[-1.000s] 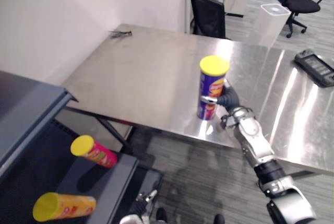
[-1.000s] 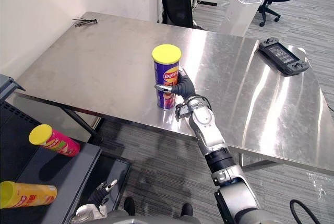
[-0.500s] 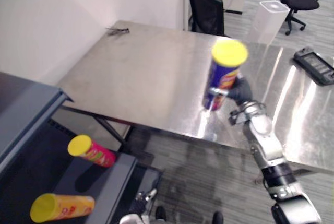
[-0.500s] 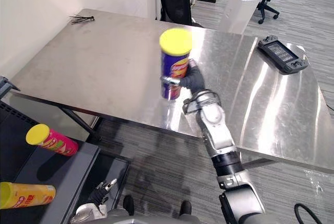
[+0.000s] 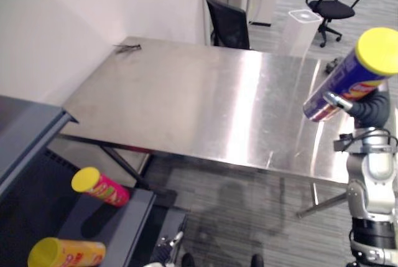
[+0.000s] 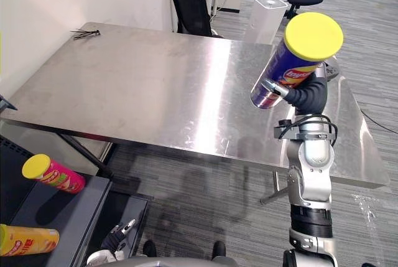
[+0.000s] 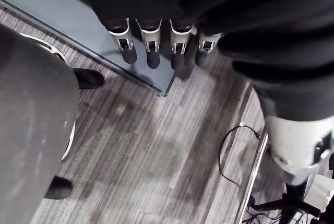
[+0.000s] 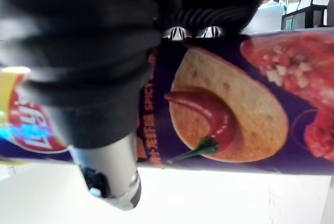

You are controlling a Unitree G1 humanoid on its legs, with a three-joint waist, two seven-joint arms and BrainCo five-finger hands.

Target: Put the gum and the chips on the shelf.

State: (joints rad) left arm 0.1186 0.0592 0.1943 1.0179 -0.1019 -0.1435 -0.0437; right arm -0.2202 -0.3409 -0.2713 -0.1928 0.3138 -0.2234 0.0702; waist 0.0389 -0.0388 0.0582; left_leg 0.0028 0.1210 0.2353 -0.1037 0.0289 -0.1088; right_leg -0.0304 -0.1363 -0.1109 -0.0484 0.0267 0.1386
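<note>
The purple chips can [image 6: 291, 68], capped with a yellow lid, was held in the right hand [image 6: 306, 97], whose fingers and thumb were curled round the lower part of the tube. The can was kept clear of the steel table [image 6: 155, 86] and was seen against the table's right-hand part. It was tilted, with the lid raised toward the robot's right and the metal base pointed down toward the table top. In the right wrist view the printed side of the can [image 8: 235, 114] was seen pressed against the dark ribbed cover, with the silver thumb [image 8: 107, 172] wrapped over it.

The left hand [image 7: 151, 46] was hung low by the robot's side, above the grey floor. Its fingers were relaxed and lined up side by side, and nothing was gripped in them. The same hand [image 6: 115, 239] was seen at the lower edge of the right eye view, near the front corner of the shelf [image 6: 62, 223].

The dark grey shelf was placed low at the robot's left, below the level of the table. Two tubes were stood upright on it: a pink can [image 6: 53, 175] with a yellow lid, and a yellow can [image 6: 28, 240] nearer the robot, the two set apart from each other.

A small bundle of black ties [image 6: 81, 32] was left at the table's far left corner. Beyond the table a black chair [image 6: 189, 12] was pushed close to it, and a white bin [image 6: 264, 15] was stood on the floor
</note>
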